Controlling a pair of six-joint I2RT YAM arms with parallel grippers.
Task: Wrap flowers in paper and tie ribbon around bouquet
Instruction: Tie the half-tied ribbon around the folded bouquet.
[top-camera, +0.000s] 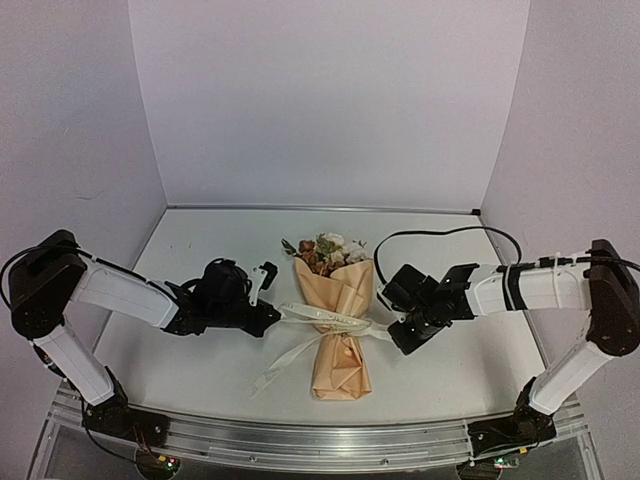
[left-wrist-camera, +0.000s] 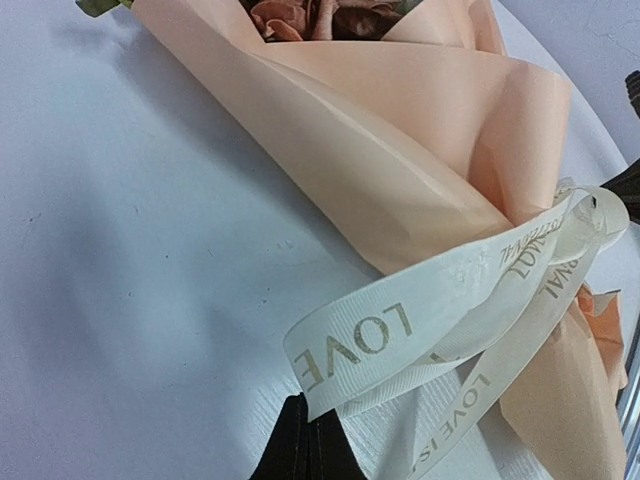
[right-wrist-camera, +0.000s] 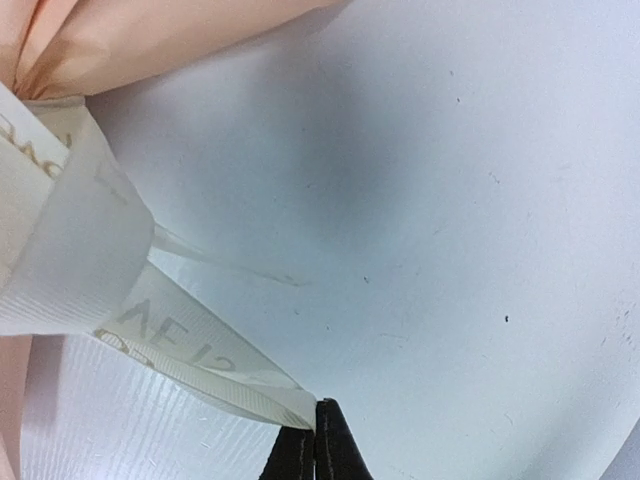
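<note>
The bouquet (top-camera: 340, 320) lies in the middle of the table, a cone of tan paper (left-wrist-camera: 400, 130) with its narrow end toward the front. The flowers (top-camera: 325, 252) show at the wide far end. A cream ribbon (top-camera: 325, 320) printed with "LOVE" crosses the cone's waist. My left gripper (top-camera: 272, 318) sits just left of the cone, shut on a ribbon (left-wrist-camera: 400, 330) loop at its fingertips (left-wrist-camera: 290, 450). Just right of the cone, my right gripper (top-camera: 395, 335) is shut on another stretch of ribbon (right-wrist-camera: 190, 350), which runs taut from the paper (right-wrist-camera: 150, 40).
Loose ribbon tails (top-camera: 285, 365) trail on the table toward the front left. A black cable (top-camera: 440, 235) arcs over the table behind the right arm. A metal rail (top-camera: 320, 445) runs along the near edge, and walls close in the back and both sides.
</note>
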